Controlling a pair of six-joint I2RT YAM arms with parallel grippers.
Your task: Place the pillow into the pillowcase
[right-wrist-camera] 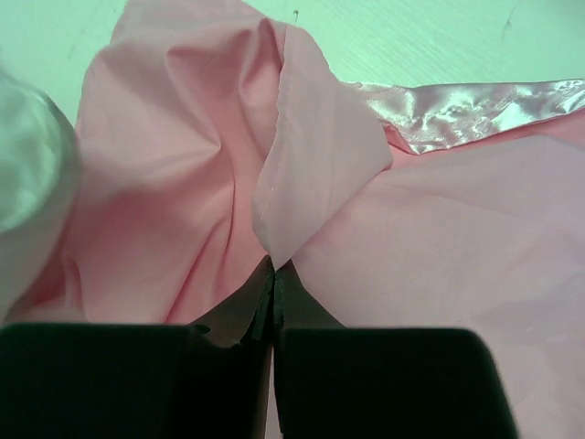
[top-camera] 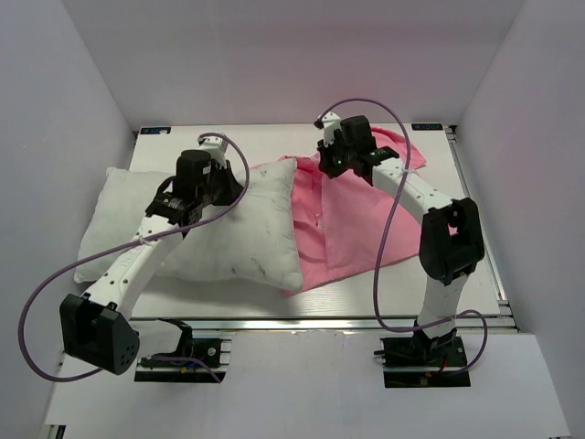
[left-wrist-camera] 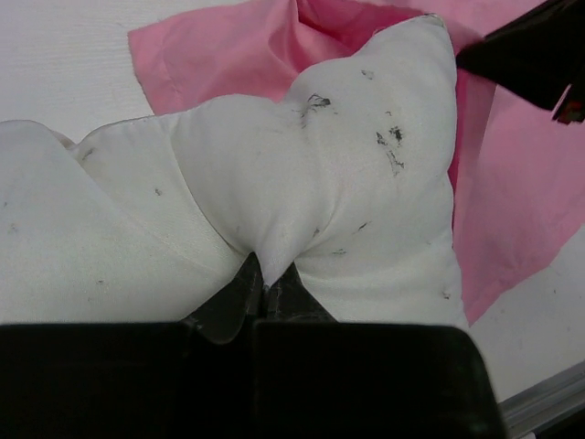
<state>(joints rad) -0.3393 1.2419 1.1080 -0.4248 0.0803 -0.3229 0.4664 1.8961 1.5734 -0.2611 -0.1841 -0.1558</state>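
Two pinches, one per arm. Nearest us, the left arm (top-camera: pixel 137 261) reaches over the pillow (top-camera: pixel 228 233). The pillow lies on the left half of the tabletop (top-camera: pixel 265 137), with its right end overlapping the pillowcase (top-camera: pixel 352 224). The left jaws are almost closed, nipping a small tuck of the pillow's white cover toward its far edge. In the wrist view the fabric puckers up into the nip. We judge the pillow to be outside the case, resting on it, not yet fed in.

Farther back, the right arm (top-camera: pixel 443 233) bends over the pink sack, which lies mid-right and mostly flat. The right jaws are closed tight on a raised fold at its far end. A shiny satin strip (right-wrist-camera: pixel 475 105) shows beyond that fold.

Risks:
- We can't tell whether the right jaws hold one layer or both. If both, the mouth stays shut and the pillow just shoves the sack along.
- Satin is slick, so the fold may slide out under pull.
- The left nip is shallow, and dragging a plump pillow could strip it free.
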